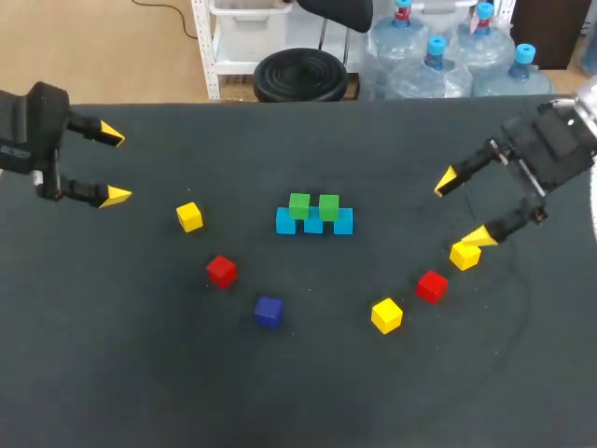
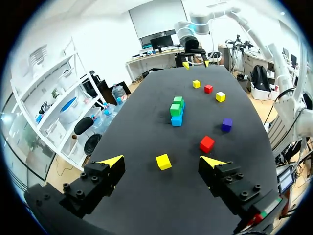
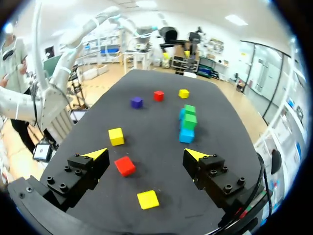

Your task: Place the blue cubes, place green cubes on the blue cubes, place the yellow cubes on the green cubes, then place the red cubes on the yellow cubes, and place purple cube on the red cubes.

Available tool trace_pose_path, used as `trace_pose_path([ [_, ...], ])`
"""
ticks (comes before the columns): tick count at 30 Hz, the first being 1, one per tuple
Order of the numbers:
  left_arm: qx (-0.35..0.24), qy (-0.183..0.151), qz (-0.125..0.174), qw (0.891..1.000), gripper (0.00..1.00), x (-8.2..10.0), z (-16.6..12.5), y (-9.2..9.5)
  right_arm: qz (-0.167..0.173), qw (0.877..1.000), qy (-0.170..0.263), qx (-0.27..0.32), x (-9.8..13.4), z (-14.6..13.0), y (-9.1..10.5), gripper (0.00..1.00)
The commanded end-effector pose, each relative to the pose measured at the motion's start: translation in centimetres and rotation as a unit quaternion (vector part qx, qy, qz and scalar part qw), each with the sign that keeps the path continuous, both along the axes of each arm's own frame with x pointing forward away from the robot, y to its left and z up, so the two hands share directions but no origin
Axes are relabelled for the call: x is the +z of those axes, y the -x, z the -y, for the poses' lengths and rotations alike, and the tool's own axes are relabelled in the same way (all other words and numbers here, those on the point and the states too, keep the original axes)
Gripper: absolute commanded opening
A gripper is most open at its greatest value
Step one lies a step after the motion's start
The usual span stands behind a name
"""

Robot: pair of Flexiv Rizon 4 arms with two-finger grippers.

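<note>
Right jaws: released, empty, at the yellow cube (image 1: 465,254), right of the blue cubes (image 1: 314,223). Left jaws: released, empty, far left of the blue cubes. Hazard: a skewed grasp may shove the yellow cube; careless placement may dislodge the green cubes (image 1: 299,205) atop the blue cubes.

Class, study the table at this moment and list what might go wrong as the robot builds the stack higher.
1. The open right gripper hangs right by a yellow cube, with a red cube close beside it. A slightly off grasp could knock either one away.
2. The two green cubes merely rest on the row of blue cubes. Setting a yellow one down hard or off-centre may push them off.
</note>
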State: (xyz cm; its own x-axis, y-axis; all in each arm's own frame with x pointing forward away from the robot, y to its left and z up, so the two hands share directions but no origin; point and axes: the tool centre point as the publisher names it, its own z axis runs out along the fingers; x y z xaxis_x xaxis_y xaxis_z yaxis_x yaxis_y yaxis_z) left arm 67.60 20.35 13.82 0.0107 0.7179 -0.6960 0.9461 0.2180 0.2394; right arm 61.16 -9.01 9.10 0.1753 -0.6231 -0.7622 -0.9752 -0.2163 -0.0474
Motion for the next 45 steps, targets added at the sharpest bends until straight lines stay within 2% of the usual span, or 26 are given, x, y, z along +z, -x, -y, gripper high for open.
trace_pose_path([
  [1, 0.000, 0.002, 0.003, 1.000, 1.00, -0.1, -0.1, 0.1, 0.028, 0.999, 0.025, 0.000, -0.7, -1.6, 2.8, 1.00],
  [7, 0.000, 0.002, 0.003, 1.000, 1.00, -0.1, -0.1, 0.1, 0.047, 0.998, 0.031, 0.042, -1.7, -3.1, 5.3, 1.00],
  [12, 0.000, 0.002, 0.003, 1.000, 1.00, -0.1, -0.1, 0.1, 0.052, 0.995, 0.039, 0.076, -2.7, -4.1, 6.7, 1.00],
  [16, 0.000, 0.002, 0.003, 1.000, 1.00, -0.1, -0.1, 0.1, 0.052, 0.990, 0.047, 0.124, -3.8, -4.5, 7.6, 1.00],
  [17, 0.000, 0.002, 0.003, 1.000, 1.00, -0.1, -0.1, 0.1, 0.054, 0.986, 0.055, 0.145, -4.2, -4.6, 7.6, 1.00],
  [24, 0.000, 0.002, 0.003, 1.000, 1.00, -0.1, -0.1, 0.1, 0.056, 0.978, 0.063, 0.190, -5.7, -4.7, 7.6, 1.00],
  [30, 0.000, 0.002, 0.003, 1.000, 1.00, -0.1, -0.1, 0.1, 0.058, 0.977, 0.061, 0.195, -6.5, -5.3, 6.9, 1.00],
  [38, 0.000, 0.002, 0.003, 1.000, 1.00, -0.1, -0.1, 0.1, 0.056, 0.973, 0.058, 0.217, -7.5, -6.7, 7.9, 1.00],
  [43, 0.000, 0.002, 0.003, 1.000, 1.00, -0.1, -0.1, 0.1, 0.055, 0.972, 0.057, 0.221, -8.0, -7.4, 7.8, 1.00],
  [45, 0.000, 0.002, 0.003, 1.000, 1.00, -0.1, -0.1, 0.1, 0.054, 0.972, 0.058, 0.221, -8.1, -7.5, 7.7, 0.96],
])
